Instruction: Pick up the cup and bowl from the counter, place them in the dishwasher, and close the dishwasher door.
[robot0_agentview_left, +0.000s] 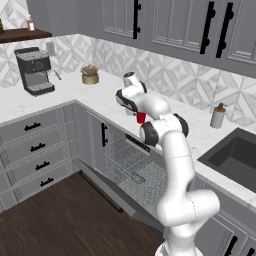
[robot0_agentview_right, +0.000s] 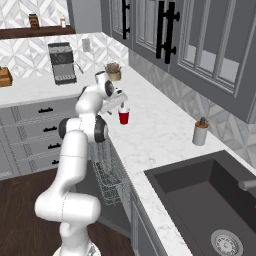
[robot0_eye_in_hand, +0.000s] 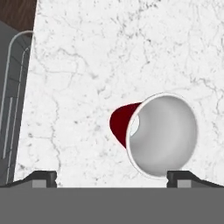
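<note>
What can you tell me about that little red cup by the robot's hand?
The cup is small, red and tapered, plastic-looking, with a white inside that looks empty. It stands upright, mouth up, on the white marble-look counter, near the edge above the open dishwasher. The gripper hangs just above it, fingers spread; whether they touch it cannot be told.

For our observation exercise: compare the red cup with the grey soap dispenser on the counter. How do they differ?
The cup is red and open-topped; the soap dispenser is grey with a pump on top. The cup sits near the counter's front edge under the gripper; the dispenser stands near the backsplash. Both stand upright.
</note>
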